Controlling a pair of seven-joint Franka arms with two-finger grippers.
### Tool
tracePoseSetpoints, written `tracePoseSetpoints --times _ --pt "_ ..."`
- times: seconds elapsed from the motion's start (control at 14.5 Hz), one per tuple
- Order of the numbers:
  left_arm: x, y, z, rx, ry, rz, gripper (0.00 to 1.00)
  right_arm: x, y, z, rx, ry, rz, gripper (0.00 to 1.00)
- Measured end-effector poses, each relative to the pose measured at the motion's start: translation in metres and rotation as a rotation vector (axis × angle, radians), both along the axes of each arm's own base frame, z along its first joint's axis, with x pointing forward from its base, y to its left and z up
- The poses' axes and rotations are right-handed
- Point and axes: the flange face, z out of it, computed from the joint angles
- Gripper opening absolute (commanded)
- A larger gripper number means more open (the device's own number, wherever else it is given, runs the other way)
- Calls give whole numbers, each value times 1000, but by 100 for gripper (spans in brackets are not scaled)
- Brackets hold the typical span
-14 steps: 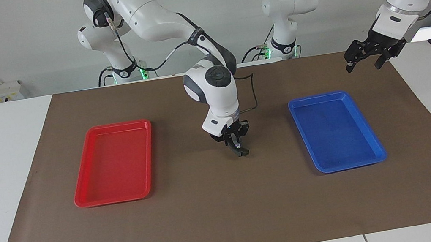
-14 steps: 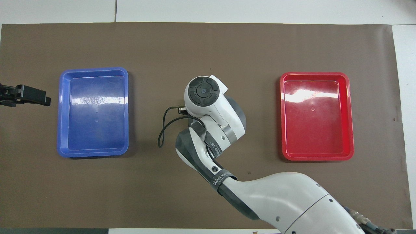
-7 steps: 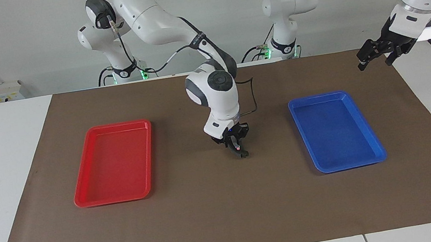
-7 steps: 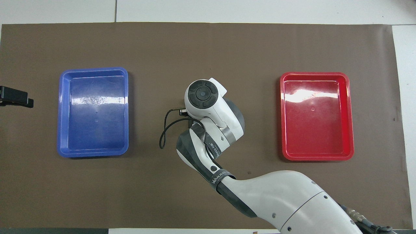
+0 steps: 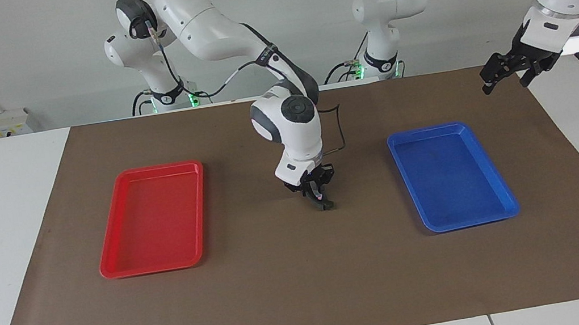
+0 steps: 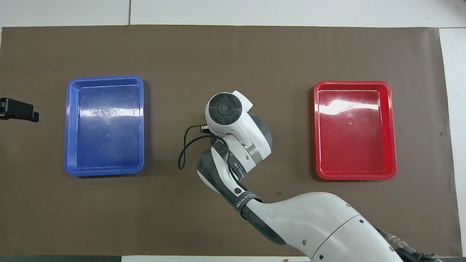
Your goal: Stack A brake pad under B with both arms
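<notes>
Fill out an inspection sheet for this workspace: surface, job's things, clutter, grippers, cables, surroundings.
Surface: brown mat lying flat on a white table.
Job's things: one brake piece seen, the dark bit at the right gripper tips; the other not seen.
Clutter: red plastic tray and blue plastic tray, nothing seen inside either.
Grippers: right gripper shut on the brake piece, low over the mat between the trays; left gripper open, raised over the mat's edge at the left arm's end, waiting.
Cables: black cable looping from the right arm's wrist.
Surroundings: white wall; white wall box.
</notes>
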Motion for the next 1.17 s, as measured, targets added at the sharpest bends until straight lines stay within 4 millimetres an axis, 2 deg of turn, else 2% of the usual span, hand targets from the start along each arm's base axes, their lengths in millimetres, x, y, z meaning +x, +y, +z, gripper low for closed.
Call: tracePoseSetpoints --times 0.07,0.14,0.55,0.69,0.76,0.9,1.17 --pt "0 -4 0 0 0 -7 99 0 0 0 0 0 -3 54" --pt "0 -6 0 0 0 -11 99 -1 0 0 1 -1 -14 100" --pt "0 -6 0 1 0 -12 99 -8 4 -6 5 -6 -22 100" --pt "0 -6 0 1 1 -11 99 -2 -3 6 10 -22 -35 100" --pt "0 -6 0 1 3 -12 99 5 -13 20 11 -37 -51 100" --pt "0 -6 0 1 3 -23 99 26 -48 61 2 -84 -91 100" --pt "0 -6 0 2 3 -35 99 63 -158 144 -38 -144 -212 100"
